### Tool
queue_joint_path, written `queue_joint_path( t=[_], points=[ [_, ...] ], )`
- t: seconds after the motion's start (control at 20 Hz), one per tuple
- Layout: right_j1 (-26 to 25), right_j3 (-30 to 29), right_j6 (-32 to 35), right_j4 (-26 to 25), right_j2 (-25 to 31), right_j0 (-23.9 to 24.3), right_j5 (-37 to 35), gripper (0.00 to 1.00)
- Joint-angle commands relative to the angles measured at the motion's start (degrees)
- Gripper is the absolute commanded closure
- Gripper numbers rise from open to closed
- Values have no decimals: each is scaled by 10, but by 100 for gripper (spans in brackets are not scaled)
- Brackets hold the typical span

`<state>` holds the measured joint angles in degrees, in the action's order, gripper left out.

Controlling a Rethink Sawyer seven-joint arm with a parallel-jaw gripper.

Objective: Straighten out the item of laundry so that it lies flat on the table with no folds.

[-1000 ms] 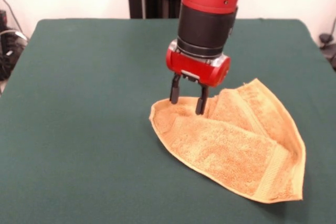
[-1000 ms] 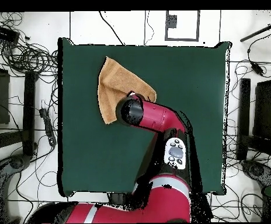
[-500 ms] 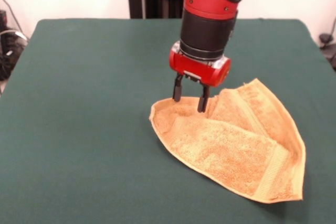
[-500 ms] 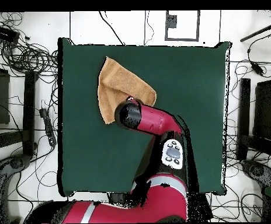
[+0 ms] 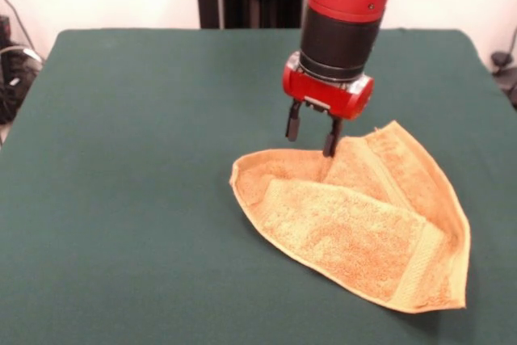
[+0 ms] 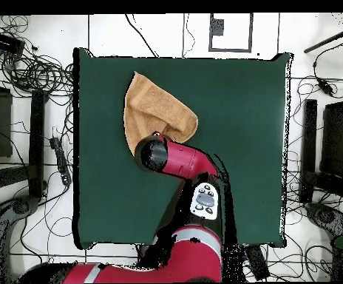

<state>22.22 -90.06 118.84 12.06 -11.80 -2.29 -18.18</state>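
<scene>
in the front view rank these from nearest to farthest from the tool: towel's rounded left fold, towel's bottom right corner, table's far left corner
1. The towel's rounded left fold: just below and left of the tool.
2. The towel's bottom right corner: lower right, at the cloth's opposite end.
3. The table's far left corner: upper left, well across the green surface.

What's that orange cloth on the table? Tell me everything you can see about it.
The towel is orange-tan terry cloth with woven band stripes near its hems. It lies on the green table, folded over on itself into a rough triangle, so it is not flat. One layer overlaps another, with a raised fold along its near left edge. The open gripper hangs just over its far edge, holding nothing.
</scene>
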Motion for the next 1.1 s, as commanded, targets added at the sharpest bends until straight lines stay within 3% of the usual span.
queue_joint_path(
  t=[0.05, 0.6, 1.1],
  points=[
    [-38, -35, 149, 44, 23, -15, -4, 0],
    [-86, 4, 121, 49, 43, 8, 39, 0],
    [-84, 11, 115, 51, 45, 8, 38, 0]
  ],
)
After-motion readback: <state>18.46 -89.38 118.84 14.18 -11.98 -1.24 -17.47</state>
